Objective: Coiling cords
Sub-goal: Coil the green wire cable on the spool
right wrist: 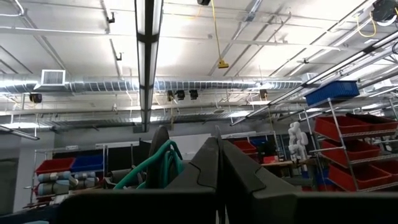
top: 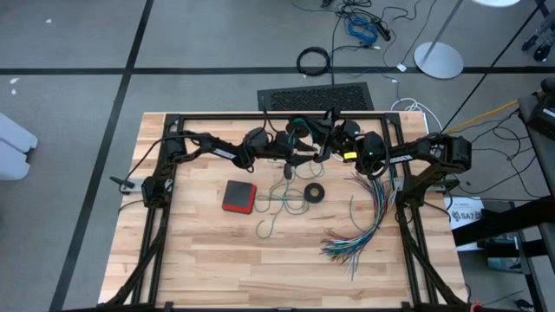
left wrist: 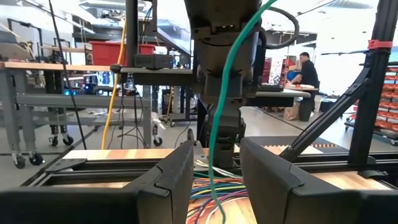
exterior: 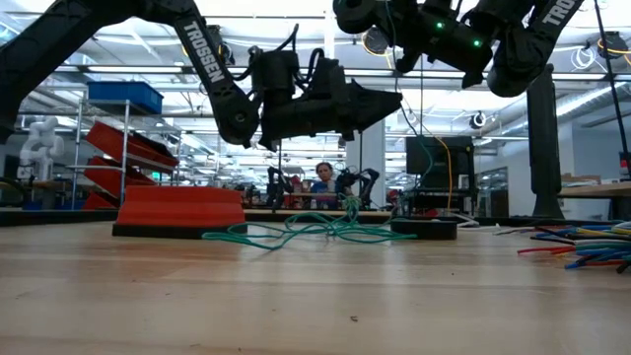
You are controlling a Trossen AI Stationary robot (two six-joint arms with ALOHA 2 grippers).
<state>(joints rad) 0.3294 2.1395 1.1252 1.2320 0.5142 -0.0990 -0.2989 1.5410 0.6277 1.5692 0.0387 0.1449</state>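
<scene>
Your left gripper hangs above the worktop, jaws parted, the teal-green cord running between them — untouched. Your right gripper, raised opposite, has jaws pressed together with teal loops beside them; the cord's remainder lies tangled between red box and black ring.

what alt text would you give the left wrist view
A teal-green cord hangs down between the left pincer's two open dark fingers, running up along the other arm close ahead. Below lie multicoloured wires on the wooden table, with a workshop behind.
</scene>
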